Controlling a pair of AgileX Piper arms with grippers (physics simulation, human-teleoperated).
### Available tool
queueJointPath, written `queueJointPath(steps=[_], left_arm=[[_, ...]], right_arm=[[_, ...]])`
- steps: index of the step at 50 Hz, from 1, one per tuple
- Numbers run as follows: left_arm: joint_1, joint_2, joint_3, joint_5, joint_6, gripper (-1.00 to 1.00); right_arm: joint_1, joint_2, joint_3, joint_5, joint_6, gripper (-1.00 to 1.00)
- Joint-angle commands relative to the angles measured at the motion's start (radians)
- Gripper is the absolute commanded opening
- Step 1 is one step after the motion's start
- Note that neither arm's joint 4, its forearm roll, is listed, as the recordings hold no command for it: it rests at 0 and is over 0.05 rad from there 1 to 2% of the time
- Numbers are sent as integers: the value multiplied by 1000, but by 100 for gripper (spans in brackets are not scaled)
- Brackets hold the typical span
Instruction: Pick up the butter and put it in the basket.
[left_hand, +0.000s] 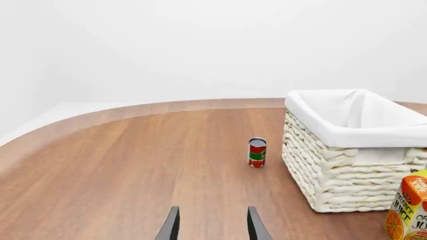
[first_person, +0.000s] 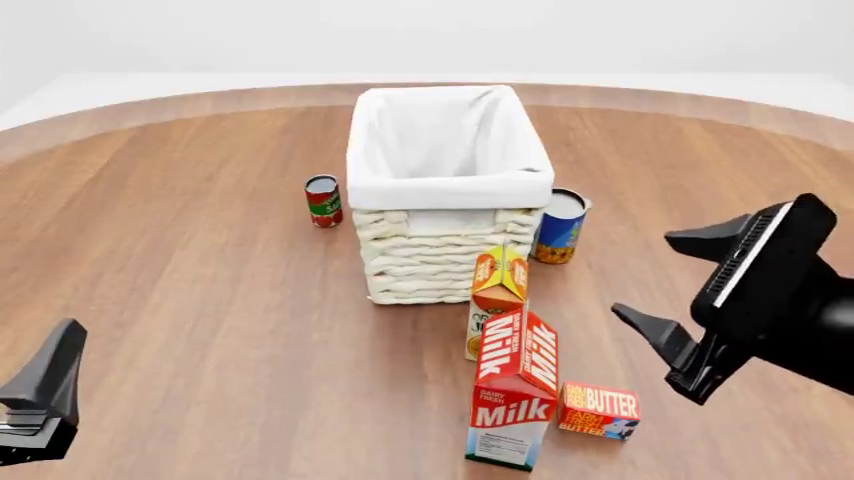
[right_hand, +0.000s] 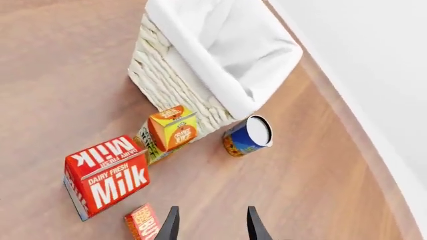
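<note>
The butter (first_person: 598, 410) is a small flat red-orange box lying on the table just right of the milk carton (first_person: 514, 395); it also shows as the butter (right_hand: 141, 222) in the right wrist view. The basket (first_person: 434, 262), cream wicker with a white liner, stands mid-table, and the basket (left_hand: 347, 165) shows in the left wrist view too. My right gripper (first_person: 650, 277) hovers open above and to the right of the butter, nothing between its fingers (right_hand: 255, 226). My left gripper (left_hand: 213, 226) is open and empty, low at the front left, far from the butter.
An orange juice carton (first_person: 498, 285) stands between the milk carton and the basket's front wall. A red can (first_person: 322, 200) stands left of the basket, a blue can (first_person: 562, 227) right of it. The table's curved far edge (first_person: 200, 100) runs behind the basket.
</note>
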Motion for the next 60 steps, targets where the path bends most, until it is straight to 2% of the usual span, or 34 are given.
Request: queueJointPath(steps=[1, 4, 8, 10, 15, 19, 25, 27, 32, 38, 44, 53, 60], left_arm=[[0, 0, 0, 0, 0, 100], [0, 0, 0, 0, 0, 100], [0, 0, 0, 0, 0, 100], [0, 0, 0, 0, 0, 100], [0, 0, 0, 0, 0, 100], [0, 0, 0, 0, 0, 100], [0, 0, 0, 0, 0, 100], [0, 0, 0, 0, 0, 100], [0, 0, 0, 0, 0, 100], [0, 0, 0, 0, 0, 100], [0, 0, 0, 0, 0, 100], [0, 0, 0, 0, 0, 100], [0, 0, 0, 0, 0, 100]], right_arm=[[54, 21, 2, 68, -66, 100], [87, 12, 3, 97, -62, 100], [65, -1, 52, 98, -132, 100], [104, -7, 53, 126, -117, 100], [171, -19, 76, 172, -128, 100], [158, -20, 114, 181, -176, 100], [150, -16, 129, 184, -189, 100], [151, -18, 150, 166, -211, 100], [179, 16, 165, 141, -201, 100], [151, 95, 183, 67, -224, 100], [126, 150, 184, 33, -247, 100], [116, 218, 174, -5, -252, 100], [78, 302, 192, -75, -282, 100]])
